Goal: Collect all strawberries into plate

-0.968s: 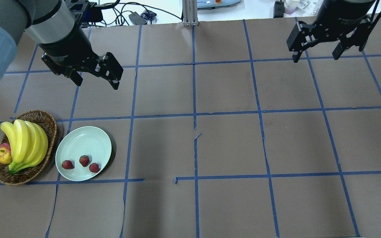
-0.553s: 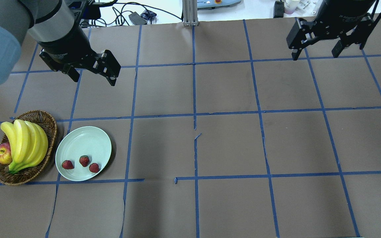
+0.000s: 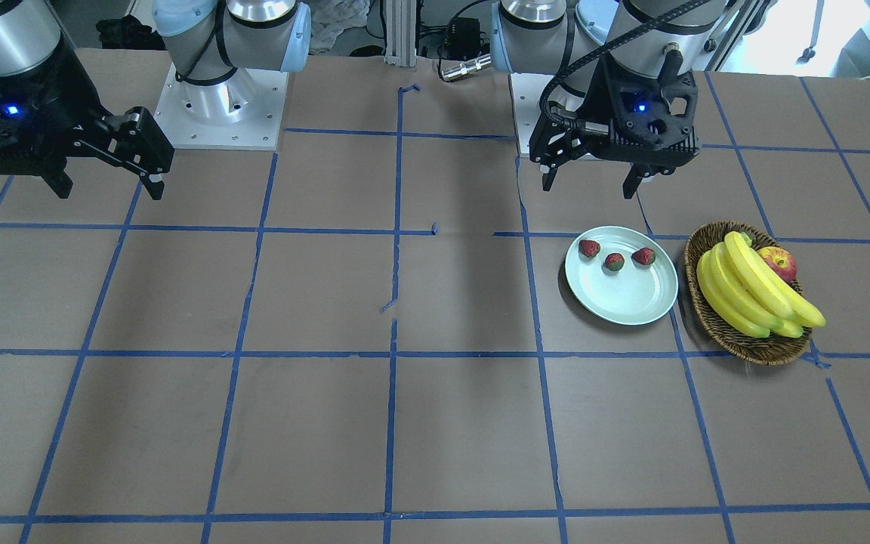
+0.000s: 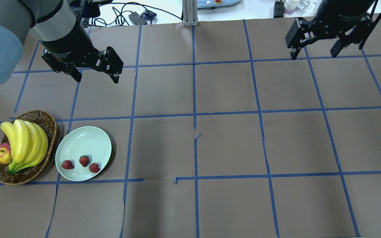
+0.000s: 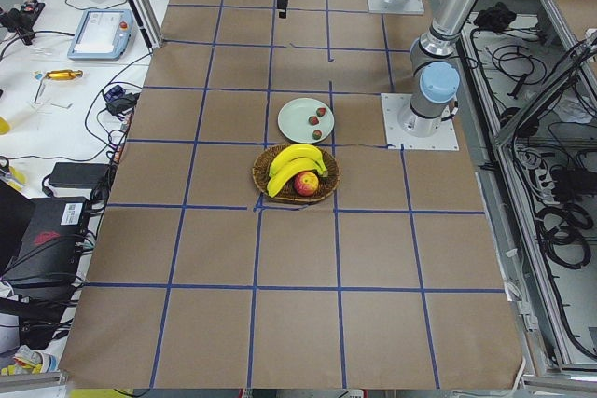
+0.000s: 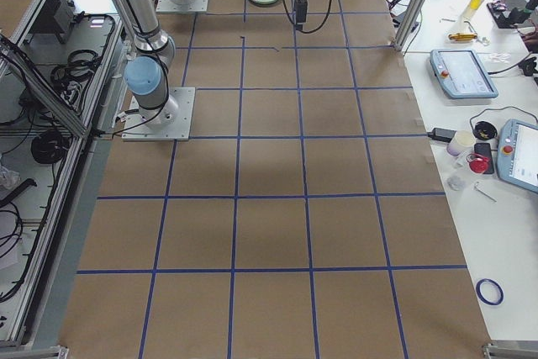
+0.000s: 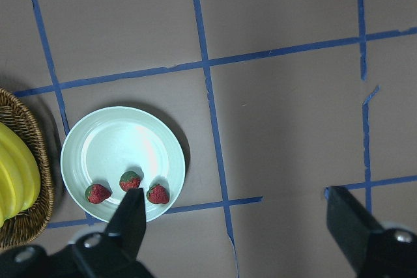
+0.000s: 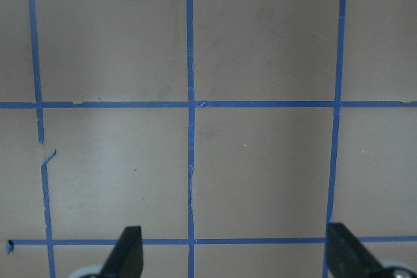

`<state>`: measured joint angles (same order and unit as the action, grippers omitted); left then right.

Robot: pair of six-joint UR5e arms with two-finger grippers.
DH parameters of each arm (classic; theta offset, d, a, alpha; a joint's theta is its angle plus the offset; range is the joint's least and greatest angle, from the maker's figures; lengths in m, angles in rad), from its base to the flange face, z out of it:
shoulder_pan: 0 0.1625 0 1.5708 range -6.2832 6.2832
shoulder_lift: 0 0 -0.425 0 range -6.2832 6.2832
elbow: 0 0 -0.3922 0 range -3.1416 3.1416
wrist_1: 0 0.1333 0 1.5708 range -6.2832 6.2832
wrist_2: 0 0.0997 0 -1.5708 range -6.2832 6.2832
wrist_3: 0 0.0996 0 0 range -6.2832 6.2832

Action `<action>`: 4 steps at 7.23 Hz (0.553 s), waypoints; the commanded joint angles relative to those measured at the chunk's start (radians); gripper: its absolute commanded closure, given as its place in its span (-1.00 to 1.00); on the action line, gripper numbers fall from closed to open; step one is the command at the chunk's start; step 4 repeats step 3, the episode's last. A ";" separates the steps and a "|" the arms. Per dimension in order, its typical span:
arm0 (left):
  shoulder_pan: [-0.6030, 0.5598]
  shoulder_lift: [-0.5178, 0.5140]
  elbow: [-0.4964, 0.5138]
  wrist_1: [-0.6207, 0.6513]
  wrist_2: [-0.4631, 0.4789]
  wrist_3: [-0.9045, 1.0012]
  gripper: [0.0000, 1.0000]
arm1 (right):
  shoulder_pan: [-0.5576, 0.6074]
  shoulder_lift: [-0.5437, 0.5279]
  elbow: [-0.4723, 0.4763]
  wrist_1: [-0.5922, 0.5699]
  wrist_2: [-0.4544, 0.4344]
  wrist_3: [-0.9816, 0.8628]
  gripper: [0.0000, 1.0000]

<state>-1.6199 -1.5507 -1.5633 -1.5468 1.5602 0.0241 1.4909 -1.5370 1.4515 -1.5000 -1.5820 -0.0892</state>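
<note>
Three strawberries lie on the near side of the pale mint-green plate. They also show in the front view and the left wrist view, on the plate. My left gripper is open and empty, high above the table and beyond the plate; its fingers frame the left wrist view. My right gripper is open and empty at the far right, over bare table.
A brown wicker basket with bananas and a red-yellow apple stands just left of the plate. Brown paper with a blue tape grid covers the table. Cables and devices lie past the far edge.
My left gripper has moved a little away from the plate. My right gripper has drifted slightly toward the far edge. The strawberries and plate have not moved.
</note>
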 commanded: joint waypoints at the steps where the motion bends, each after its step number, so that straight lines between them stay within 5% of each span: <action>1: 0.000 0.001 0.000 0.005 -0.008 -0.015 -1.00 | 0.000 0.000 0.001 0.000 -0.001 0.002 -1.00; 4: 0.000 0.001 0.000 0.005 -0.003 -0.015 -1.00 | 0.000 0.000 0.001 0.000 -0.001 0.000 -1.00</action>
